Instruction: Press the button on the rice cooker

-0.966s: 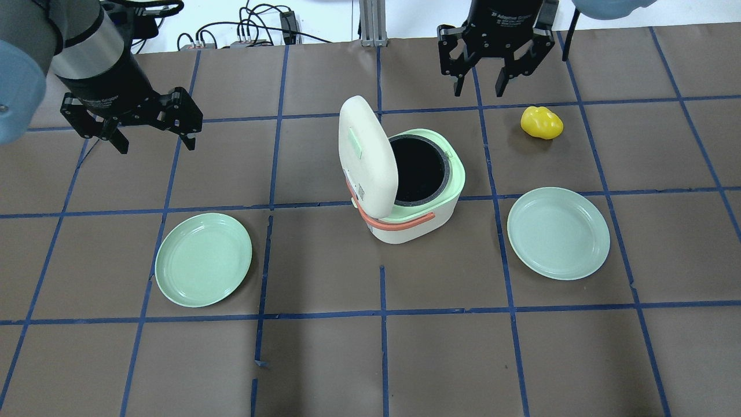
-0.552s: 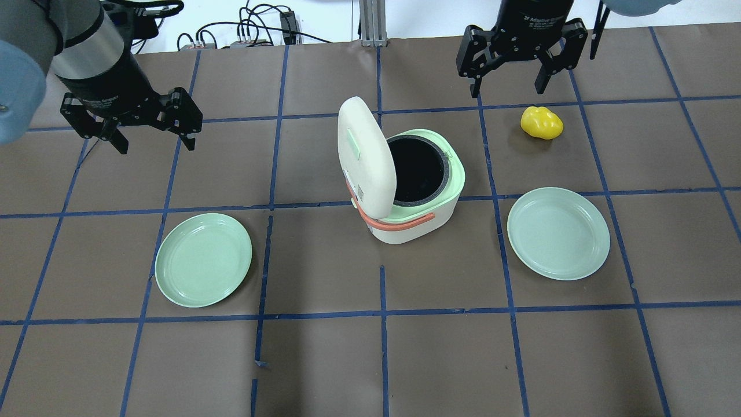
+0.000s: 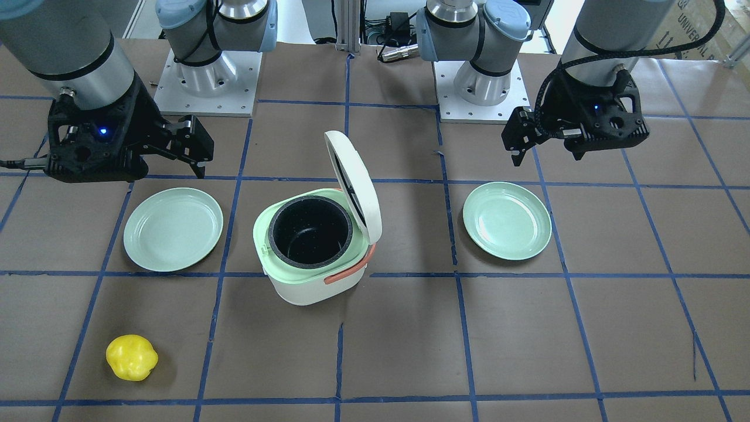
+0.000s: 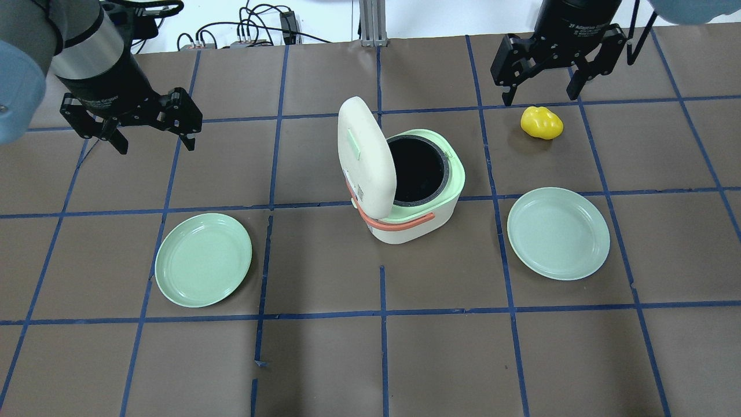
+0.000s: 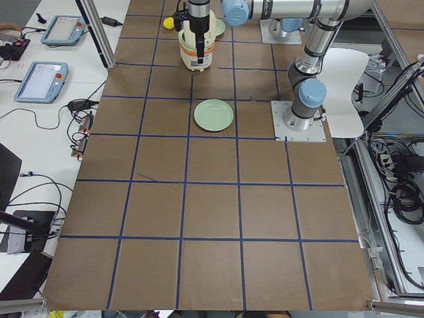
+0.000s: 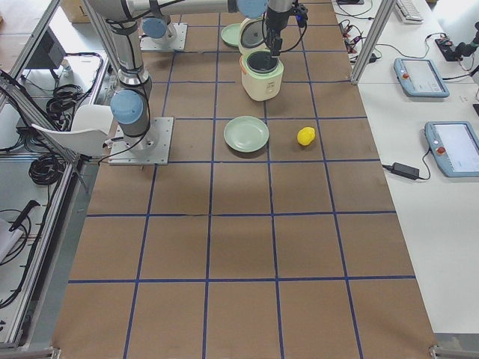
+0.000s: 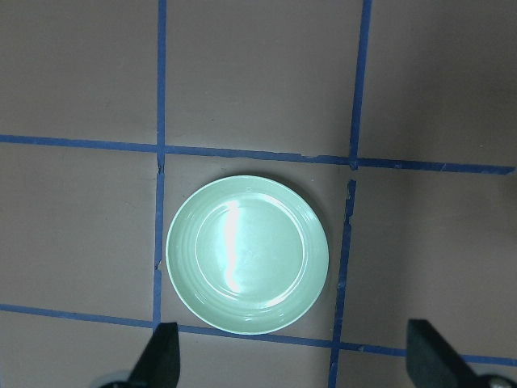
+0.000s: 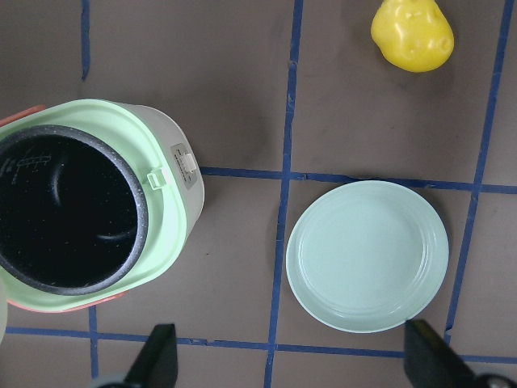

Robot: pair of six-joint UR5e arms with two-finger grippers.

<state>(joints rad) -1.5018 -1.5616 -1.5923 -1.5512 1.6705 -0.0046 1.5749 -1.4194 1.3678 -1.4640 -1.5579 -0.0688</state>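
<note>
The white and pale green rice cooker (image 4: 425, 223) stands mid-table with its lid (image 4: 365, 156) swung up and the black pot (image 4: 417, 171) bare. It also shows in the front view (image 3: 310, 281). A small latch tab (image 8: 156, 178) sits on its green rim in the right wrist view. My right gripper (image 4: 540, 97) is open and empty, high at the back right, above the right plate and well apart from the cooker. My left gripper (image 4: 156, 142) is open and empty at the far left, above the left plate.
Two pale green plates lie on the brown table, one to the cooker's left (image 4: 203, 259) and one to its right (image 4: 558, 233). The left plate shows in the left wrist view (image 7: 246, 255). Cables lie beyond the table's back edge (image 4: 255, 32).
My right gripper has moved right and slightly toward the front, away from the cooker, turning as it went. The left arm, cooker and plates have not moved.
</note>
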